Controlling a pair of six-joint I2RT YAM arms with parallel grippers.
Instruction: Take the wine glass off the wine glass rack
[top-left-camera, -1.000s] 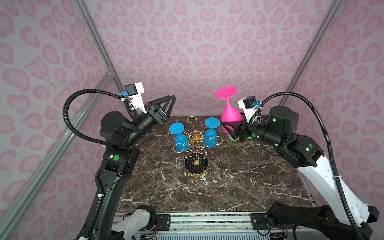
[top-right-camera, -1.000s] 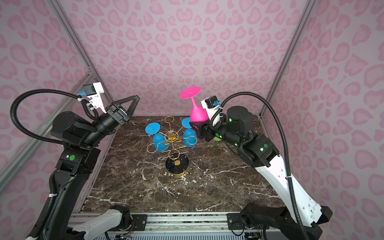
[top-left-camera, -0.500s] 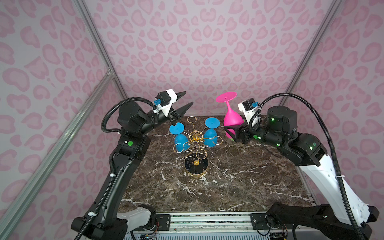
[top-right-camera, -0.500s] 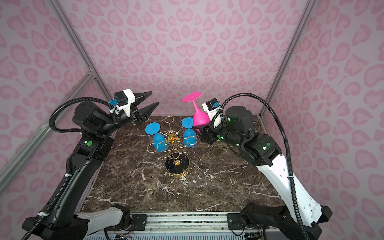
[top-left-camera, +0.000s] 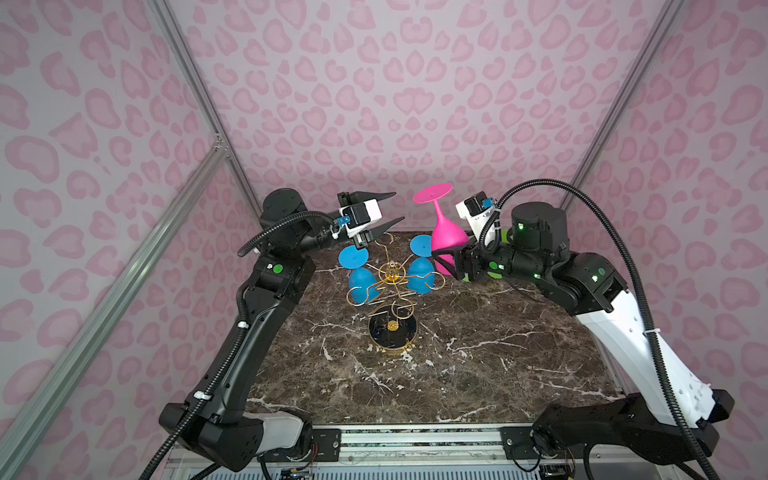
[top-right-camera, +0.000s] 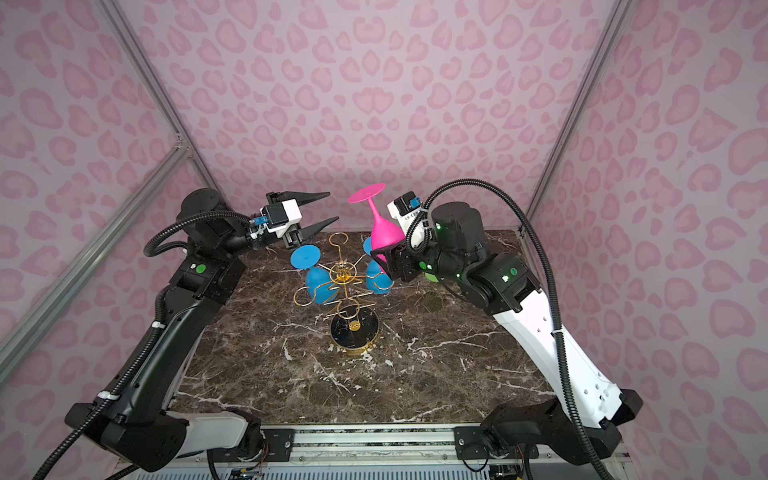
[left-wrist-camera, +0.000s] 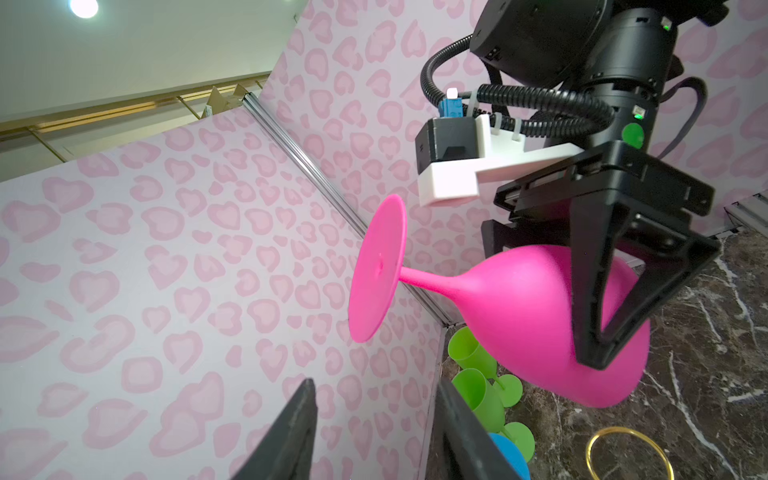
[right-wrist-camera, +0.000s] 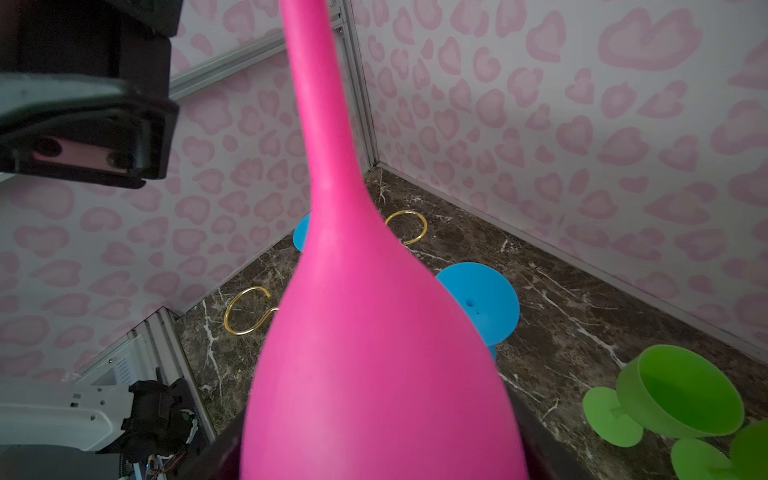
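Right jaws clamp the pink wine glass (foot up) — left jaws gape empty near the rack.

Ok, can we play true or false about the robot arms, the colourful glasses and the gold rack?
1. The right gripper holds the pink glass by its bowl, foot up. True.
2. Two blue glasses hang on the gold rack. True.
3. The pink glass hangs on the gold rack too. False: it is off the rack, in the right gripper.
4. The left gripper holds a blue glass. False: it is open and empty, up above the rack.
5. The green glasses stand on the table. True.
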